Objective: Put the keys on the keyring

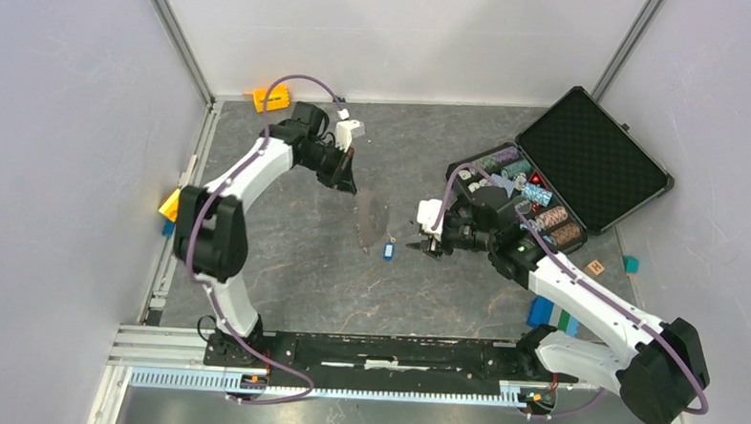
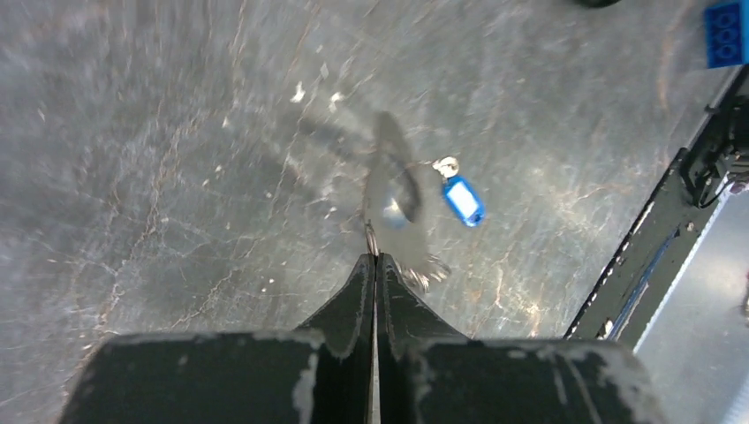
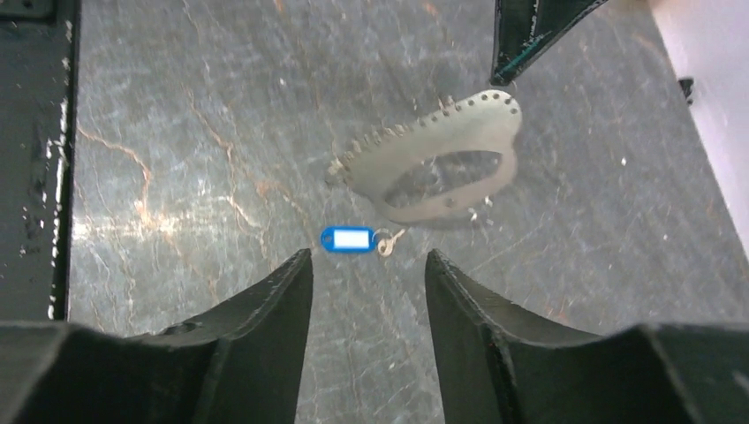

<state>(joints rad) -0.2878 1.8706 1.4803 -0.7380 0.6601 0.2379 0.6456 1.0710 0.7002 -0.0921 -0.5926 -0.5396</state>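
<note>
We are worrying first about the grey metal keyring loop (image 3: 415, 146). It is showing blurred in the left wrist view, so we are judging it to be swinging, and a thin pinch at one end could be letting it twist or slip free. A swaying loop would also be making it hard to thread the small silver key with a blue plastic tag (image 3: 351, 238), which is lying flat on the dark marbled tabletop (image 1: 293, 266) just beside the loop. The left gripper (image 2: 374, 258) is pressing its fingers fully together, seemingly on the loop's end. The right gripper (image 3: 366, 265) is hovering over the tagged key, its jaws standing partly apart and gripping nothing.
</note>
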